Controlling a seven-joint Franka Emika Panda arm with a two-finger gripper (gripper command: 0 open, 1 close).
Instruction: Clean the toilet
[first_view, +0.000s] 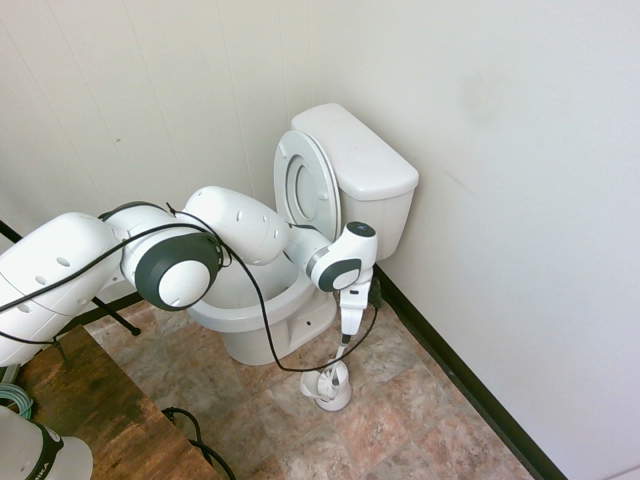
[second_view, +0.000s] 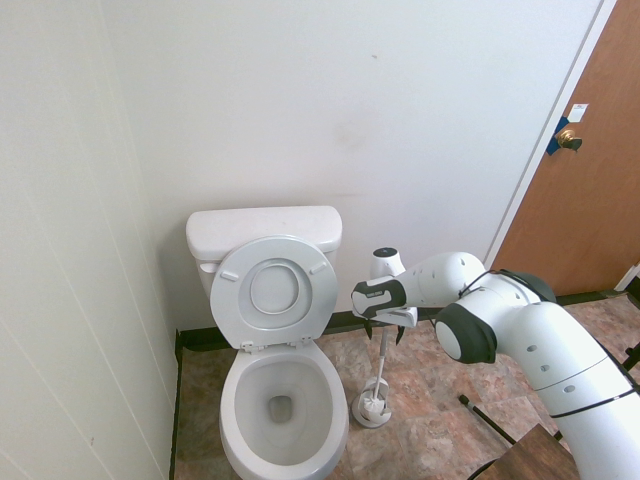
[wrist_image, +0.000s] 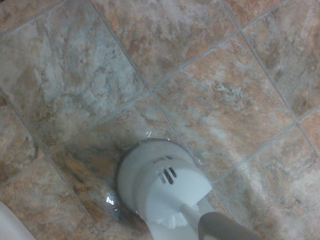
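Item one, the toilet (second_view: 280, 400): white glossy ceramic, sitting in the corner of the room with its boxy tank (first_view: 365, 165) backing against the rear wall; the ring seat and lid (second_view: 277, 290) are standing raised and leaning on the tank, leaving the oval bowl (first_view: 250, 300) open to view, with a little water showing at the bottom in the second exterior view. Item two, the brush holder (second_view: 372, 408): a small white round pot resting on the tiled floor (wrist_image: 225, 100) just beside the toilet's base, apart from it, on the side nearer the door. A toilet brush (wrist_image: 172, 215) is standing upright in this holder, white bristles showing at the holder's mouth in the wrist view and a slim grey-white handle (second_view: 383, 360) rising from it. Item three, the white arm's tool (first_view: 347, 335): pointing straight down directly over the brush handle, its fingers standing apart and gripping nothing; whether the fingertips are already flanking the top of the handle cannot be told from either exterior view. Item four, the brown wooden door (second_view: 590, 170) with a brass knob (second_view: 568, 138), standing shut at the far side of the room. Item five, a dark wooden counter (first_view: 90, 410) showing at the lower corner of the first exterior view.
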